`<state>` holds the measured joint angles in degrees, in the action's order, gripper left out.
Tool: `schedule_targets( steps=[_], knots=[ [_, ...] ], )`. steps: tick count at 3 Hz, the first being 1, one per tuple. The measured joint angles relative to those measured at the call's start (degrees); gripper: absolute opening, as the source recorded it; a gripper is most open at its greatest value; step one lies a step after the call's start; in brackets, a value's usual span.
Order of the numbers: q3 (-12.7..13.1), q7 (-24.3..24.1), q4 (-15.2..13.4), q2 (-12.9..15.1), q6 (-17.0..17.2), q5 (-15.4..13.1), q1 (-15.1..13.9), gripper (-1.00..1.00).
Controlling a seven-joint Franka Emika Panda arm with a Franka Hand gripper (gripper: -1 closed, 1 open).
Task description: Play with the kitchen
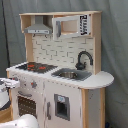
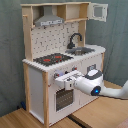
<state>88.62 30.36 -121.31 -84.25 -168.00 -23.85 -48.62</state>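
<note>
One kitchen (image 2: 65, 60), wooden floor (image 2: 100, 112), grey wall (image 2: 117, 40)

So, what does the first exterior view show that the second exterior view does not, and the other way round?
The first exterior view shows more squarely the rounded pale-wood shelf at the counter's end and the dark panel on the cupboard door under the sink.

Only the second exterior view shows the whole arm reaching in from the second exterior view's right, with its gripper at the front panel just below the hob, above the oven door.

Both show the kitchen: hob, grey hood, black faucet and microwave.
</note>
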Motion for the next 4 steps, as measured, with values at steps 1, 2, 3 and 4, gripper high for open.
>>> schedule_targets(
  steps=[1, 2, 3, 4],
  knots=[
    [0.95, 0.06, 4.21, 0.01, -0.05, 0.01, -3.79, 1.00],
    [0.95, 0.08, 4.22, 0.01, -0.08, 0.01, -4.05, 1.00],
    [0.96, 0.08, 4.22, 0.01, -0.09, 0.01, -4.06, -1.00],
    [1.20, -5.73, 5.57, 0.06, -0.18, 0.73, -4.43, -1.00]
  ],
)
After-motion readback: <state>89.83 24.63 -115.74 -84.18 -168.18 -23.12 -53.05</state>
